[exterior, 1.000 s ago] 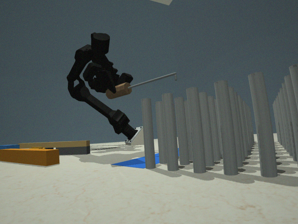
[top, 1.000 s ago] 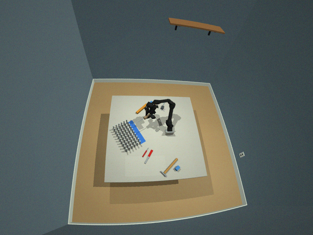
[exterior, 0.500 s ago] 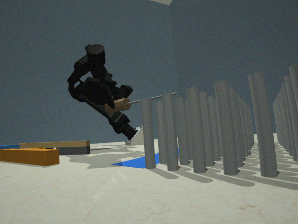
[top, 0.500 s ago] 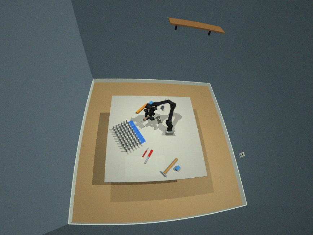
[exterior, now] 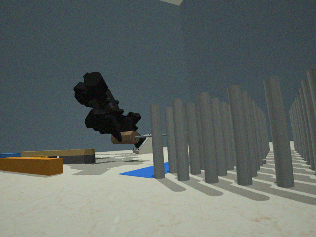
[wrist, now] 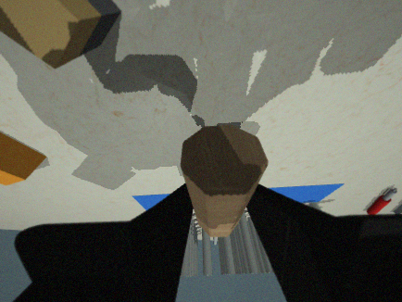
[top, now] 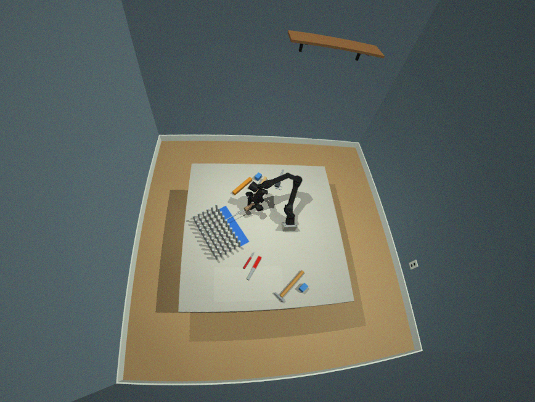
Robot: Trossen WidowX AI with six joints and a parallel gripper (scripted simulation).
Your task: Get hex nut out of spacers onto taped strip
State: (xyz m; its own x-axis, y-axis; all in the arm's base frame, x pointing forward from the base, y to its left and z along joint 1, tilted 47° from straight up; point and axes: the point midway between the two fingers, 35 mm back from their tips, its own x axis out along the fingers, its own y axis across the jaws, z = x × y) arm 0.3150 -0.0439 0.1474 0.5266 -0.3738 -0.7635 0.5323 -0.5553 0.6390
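My gripper [top: 249, 206] [exterior: 129, 138] [wrist: 217, 185] is shut on the brown faceted handle of a thin metal hook tool. The handle is above the table, just in front of the blue taped strip [top: 241, 236] [exterior: 140, 172] [wrist: 306, 192]. The tool's rod [exterior: 143, 136] extends nearly level from the handle toward the spacers. In the top view it passes over the strip; in the exterior view its far part is behind the near spacers, so its tip and any contact cannot be told. The grey spacers [top: 216, 235] [exterior: 208, 140] stand upright in rows. The hex nut cannot be made out.
An orange bar [top: 241, 185] [exterior: 30, 165] [wrist: 18, 159], a blue block [top: 257, 176] and a tan-and-dark block [exterior: 74, 153] [wrist: 51, 28] lie behind the gripper. A red screwdriver [top: 248, 261] [wrist: 380, 204], a red-handled knife [top: 256, 262], a hammer [top: 292, 283] and another blue block [top: 302, 287] lie beyond the strip's other end.
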